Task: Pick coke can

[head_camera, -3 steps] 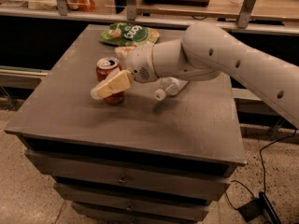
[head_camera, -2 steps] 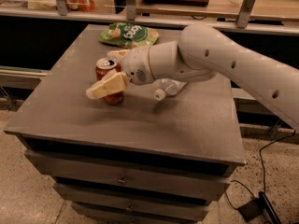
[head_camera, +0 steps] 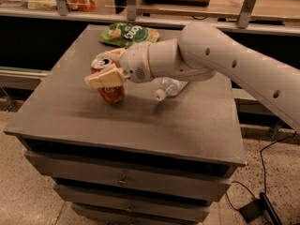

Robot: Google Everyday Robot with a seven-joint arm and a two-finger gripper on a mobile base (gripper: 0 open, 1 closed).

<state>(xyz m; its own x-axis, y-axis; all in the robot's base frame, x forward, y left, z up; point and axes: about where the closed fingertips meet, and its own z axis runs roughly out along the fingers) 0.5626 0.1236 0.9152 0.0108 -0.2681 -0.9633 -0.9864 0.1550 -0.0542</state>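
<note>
The red coke can (head_camera: 110, 93) stands on the grey table (head_camera: 140, 121) left of the middle, leaning with its silver top toward the left. My gripper (head_camera: 100, 70) is at the can's upper half. One cream finger (head_camera: 105, 78) lies across the can's near side and the other finger (head_camera: 114, 54) sits behind it. The jaws are closing around the can. The white arm reaches in from the right. The can's base looks to be at the table surface.
A clear plastic water bottle (head_camera: 171, 86) with a white cap lies on its side just right of the can, partly under my wrist. A green snack bag (head_camera: 129, 34) lies at the table's far edge. Drawers are below the table top. A counter runs behind.
The gripper and can have shifted slightly to the left, and the can now leans more than before. The bottle and bag have not moved.
</note>
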